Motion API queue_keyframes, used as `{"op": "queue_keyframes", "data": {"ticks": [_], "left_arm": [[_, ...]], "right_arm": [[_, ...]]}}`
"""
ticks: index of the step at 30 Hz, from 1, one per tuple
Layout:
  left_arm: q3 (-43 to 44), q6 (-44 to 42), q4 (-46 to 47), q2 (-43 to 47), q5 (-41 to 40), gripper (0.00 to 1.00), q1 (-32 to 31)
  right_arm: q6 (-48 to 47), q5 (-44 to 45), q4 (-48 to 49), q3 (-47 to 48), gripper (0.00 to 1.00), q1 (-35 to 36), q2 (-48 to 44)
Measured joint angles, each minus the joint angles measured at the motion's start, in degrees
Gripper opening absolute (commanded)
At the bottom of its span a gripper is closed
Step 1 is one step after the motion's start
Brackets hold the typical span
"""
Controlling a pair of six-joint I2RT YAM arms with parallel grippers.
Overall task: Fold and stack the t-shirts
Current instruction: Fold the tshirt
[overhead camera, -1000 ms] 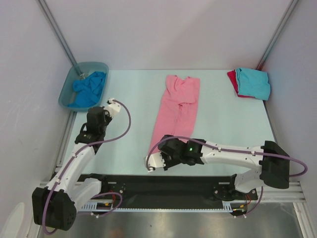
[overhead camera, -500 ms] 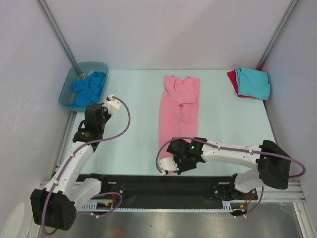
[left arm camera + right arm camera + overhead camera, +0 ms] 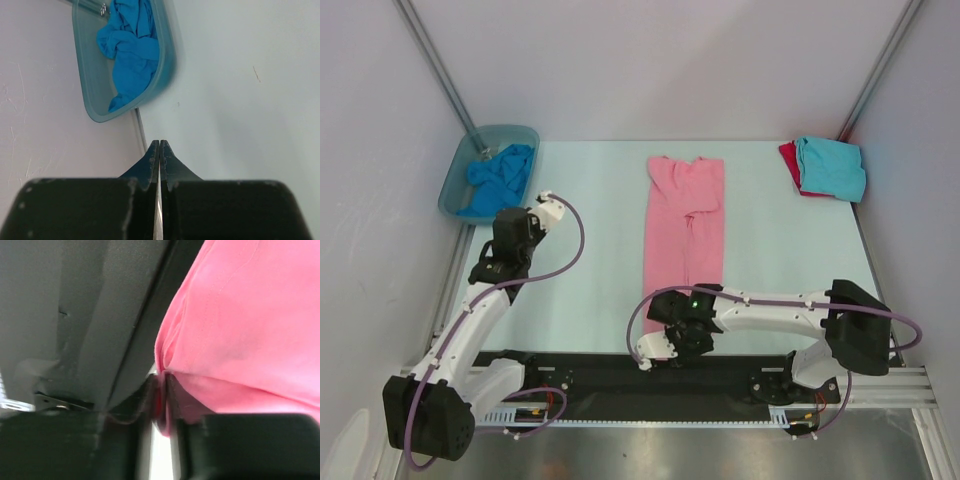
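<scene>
- Pinching the near hem of the pink t-shirt [image 3: 682,225], the right gripper [image 3: 653,352] sits low over the black base rail [image 3: 580,375] at the table's near edge; its jaws are almost together with a fold of pink cloth between them.
- Running away from the arms down the middle of the table [image 3: 580,270], the pink t-shirt lies as a long narrow strip; it looks folded lengthwise, with the crosswise folds yet to come.
- On the left, the left gripper [image 3: 548,208] hangs pressed closed and empty, just short of the plastic tub [image 3: 505,128].
- At the far left corner the blue t-shirt [image 3: 500,175] lies crumpled in the tub, not yet folded; at the far right corner the turquoise t-shirt [image 3: 832,168] rests folded on the red t-shirt [image 3: 788,160]; by my reckoning, two done, one under way, one untouched.
- Only the right wrist view shows the pinch itself; from above, the arm hides it; only the overhead view shows the finished stack; the left wrist view confirms the closed fingers [image 3: 152,160].
</scene>
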State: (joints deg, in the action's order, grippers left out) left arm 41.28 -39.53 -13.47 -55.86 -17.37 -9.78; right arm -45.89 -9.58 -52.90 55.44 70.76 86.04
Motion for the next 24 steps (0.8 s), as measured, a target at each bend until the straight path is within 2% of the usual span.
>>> {"op": "queue_keyframes", "data": {"ticks": [1,2,10,13,14,15,16,17,20,21,22,23,24], "left_arm": [[0.0,0.0,0.0,0.0,0.0,0.00,0.0],[0.0,0.0,-0.1,0.0,0.1,0.00,0.0],[-0.6,-4.9,-2.1,0.3,4.6,0.00,-1.4],[-3.6,-9.3,-2.3,2.1,4.7,0.00,-6.5],[-5.2,-10.8,-2.7,3.3,4.7,0.04,-9.1],[-6.6,-12.2,-3.6,4.9,4.9,0.12,-12.0],[-7.3,-12.7,-5.7,6.1,5.6,0.26,-14.8],[-7.3,-13.2,-7.2,6.6,6.1,0.36,-16.9],[-7.3,-12.0,-9.3,6.6,7.6,0.35,-22.9],[-7.3,-11.4,-9.9,6.6,8.4,0.43,-24.7],[-7.3,-10.6,-10.4,6.6,9.4,0.56,-26.3],[-7.3,-10.0,-10.8,6.5,11.0,0.85,-27.3],[-7.3,-9.6,-11.4,6.4,13.2,0.94,-28.1]], "right_arm": [[0.1,0.0,0.0,0.0,0.49,0.0,0.0],[0.2,0.1,0.0,0.0,0.53,0.1,0.0],[2.1,3.3,3.5,-2.0,0.59,-0.4,-5.2],[3.9,6.6,6.4,-4.5,0.62,-1.0,-9.9],[4.5,8.5,7.7,-5.5,0.64,-1.0,-11.6],[5.0,9.8,8.7,-6.4,0.66,-1.1,-12.9],[5.6,11.6,10.0,-7.6,0.71,-1.2,-14.5],[6.1,13.5,11.2,-8.8,0.72,-1.4,-16.0],[6.9,16.7,14.8,-12.3,0.75,-3.5,-20.2],[7.0,17.2,15.6,-13.2,0.78,-4.5,-21.3],[7.3,17.6,16.3,-14.1,0.87,-5.6,-22.8],[7.9,17.9,16.8,-14.7,0.93,-6.8,-24.0],[8.7,18.2,17.5,-14.9,0.97,-7.9,-25.0]]}}
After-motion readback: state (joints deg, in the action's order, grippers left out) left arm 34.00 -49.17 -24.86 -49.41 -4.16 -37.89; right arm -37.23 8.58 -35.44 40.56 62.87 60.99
